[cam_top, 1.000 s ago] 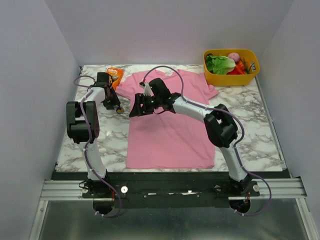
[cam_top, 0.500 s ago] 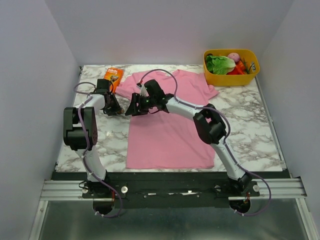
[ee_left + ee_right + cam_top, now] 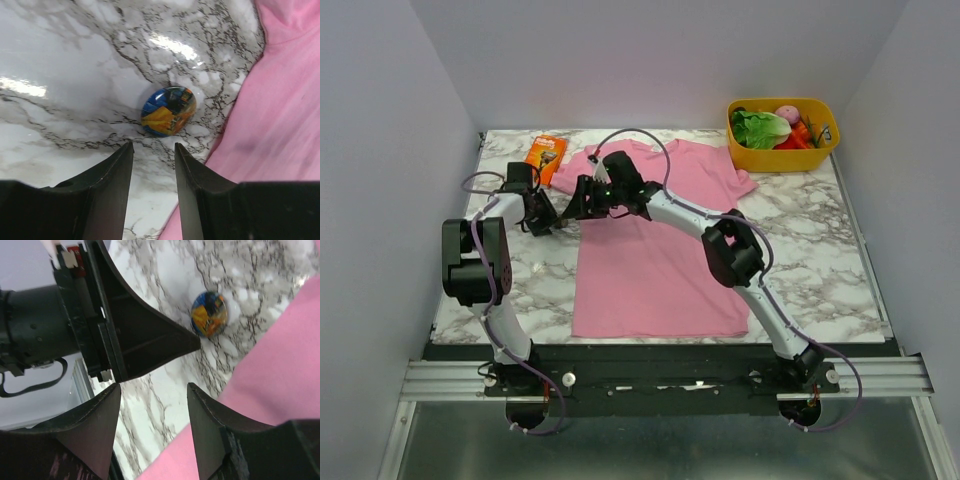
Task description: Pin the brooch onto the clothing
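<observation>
Jaws of black left gripper low in frame, partly open, empty. Just beyond, small round glossy blue-and-orange brooch flat on white grey-veined marble tabletop, near edge of soft pink T-shirt at right. Black right gripper likewise parted, holding nothing.

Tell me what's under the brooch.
The brooch lies on the bare marble table, just beside the pink T-shirt, not on it. Its underside, and any pin there, is hidden by the disc itself.
</observation>
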Controlling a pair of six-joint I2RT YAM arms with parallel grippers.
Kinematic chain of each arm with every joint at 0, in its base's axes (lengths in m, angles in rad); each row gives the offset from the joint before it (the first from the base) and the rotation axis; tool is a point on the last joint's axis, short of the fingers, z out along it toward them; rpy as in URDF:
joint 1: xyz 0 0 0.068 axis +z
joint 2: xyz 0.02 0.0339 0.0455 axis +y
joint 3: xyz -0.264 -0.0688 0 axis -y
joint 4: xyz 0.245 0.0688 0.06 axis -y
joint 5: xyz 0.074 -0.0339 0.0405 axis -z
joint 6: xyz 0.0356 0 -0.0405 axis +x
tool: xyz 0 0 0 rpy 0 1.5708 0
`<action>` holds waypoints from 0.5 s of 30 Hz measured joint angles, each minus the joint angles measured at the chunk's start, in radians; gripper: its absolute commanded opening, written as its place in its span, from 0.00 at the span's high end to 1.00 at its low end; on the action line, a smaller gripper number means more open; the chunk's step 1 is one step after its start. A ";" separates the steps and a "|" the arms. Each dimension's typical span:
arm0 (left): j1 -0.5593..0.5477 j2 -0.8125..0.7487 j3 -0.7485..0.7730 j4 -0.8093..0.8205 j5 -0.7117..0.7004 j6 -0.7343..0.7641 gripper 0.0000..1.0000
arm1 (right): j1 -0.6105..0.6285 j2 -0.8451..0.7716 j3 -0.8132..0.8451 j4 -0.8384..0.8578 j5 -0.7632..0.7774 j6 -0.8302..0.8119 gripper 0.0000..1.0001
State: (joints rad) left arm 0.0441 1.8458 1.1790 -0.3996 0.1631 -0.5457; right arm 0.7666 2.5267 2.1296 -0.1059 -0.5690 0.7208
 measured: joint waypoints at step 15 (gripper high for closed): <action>0.076 0.080 0.109 -0.035 0.012 -0.027 0.84 | 0.000 0.156 0.150 0.000 0.064 0.042 0.41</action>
State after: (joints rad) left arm 0.1200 1.9263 1.2884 -0.4351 0.1753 -0.5724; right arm 0.7666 2.6831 2.2795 -0.1055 -0.5045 0.7631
